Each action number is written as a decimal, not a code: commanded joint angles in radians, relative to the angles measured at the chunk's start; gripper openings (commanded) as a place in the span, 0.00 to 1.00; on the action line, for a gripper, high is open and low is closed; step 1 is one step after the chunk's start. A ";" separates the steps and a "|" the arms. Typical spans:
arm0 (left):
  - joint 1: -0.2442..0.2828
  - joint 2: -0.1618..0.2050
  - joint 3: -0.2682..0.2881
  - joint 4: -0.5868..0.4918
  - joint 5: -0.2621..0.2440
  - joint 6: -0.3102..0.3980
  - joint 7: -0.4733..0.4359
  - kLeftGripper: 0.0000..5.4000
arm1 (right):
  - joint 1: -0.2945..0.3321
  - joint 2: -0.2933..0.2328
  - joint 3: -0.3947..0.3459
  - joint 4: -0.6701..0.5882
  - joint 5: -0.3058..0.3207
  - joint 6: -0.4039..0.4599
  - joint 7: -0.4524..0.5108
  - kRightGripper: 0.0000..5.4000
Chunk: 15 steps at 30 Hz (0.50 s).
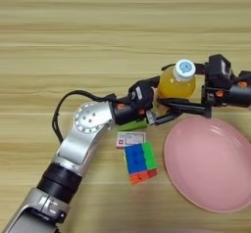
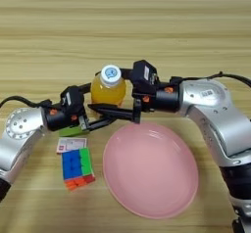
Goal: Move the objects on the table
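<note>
The table (image 2: 147,26) is filling both views, a light-brown wooden top with plank grain lines running across; nothing of the room is showing beyond it. The right gripper (image 2: 100,110) is reaching in from the right, its fingers closed around the upper part of the orange bottle (image 2: 109,87), which is standing upright with its white cap on top. The left gripper (image 1: 166,117) is lying just below the right one, fingers closed around the lower part of the bottle. The green block (image 1: 131,125) is sitting under the left wrist. Just below are the red-and-white packet (image 1: 130,139) and the puzzle cube (image 1: 139,162). A pink plate (image 2: 152,171) is resting below the right gripper.
</note>
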 commanded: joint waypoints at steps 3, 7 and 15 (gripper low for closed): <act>-0.011 0.003 0.009 0.006 0.008 -0.004 0.005 0.63 | -0.001 -0.005 0.000 -0.005 -0.001 -0.024 0.009 0.73; -0.013 0.001 0.011 0.011 0.008 -0.007 0.008 0.63 | -0.001 0.001 -0.002 -0.006 0.007 -0.033 0.007 0.82; -0.018 -0.001 0.017 0.030 0.013 -0.015 0.016 0.63 | -0.005 0.026 -0.033 -0.023 0.052 -0.061 -0.001 0.98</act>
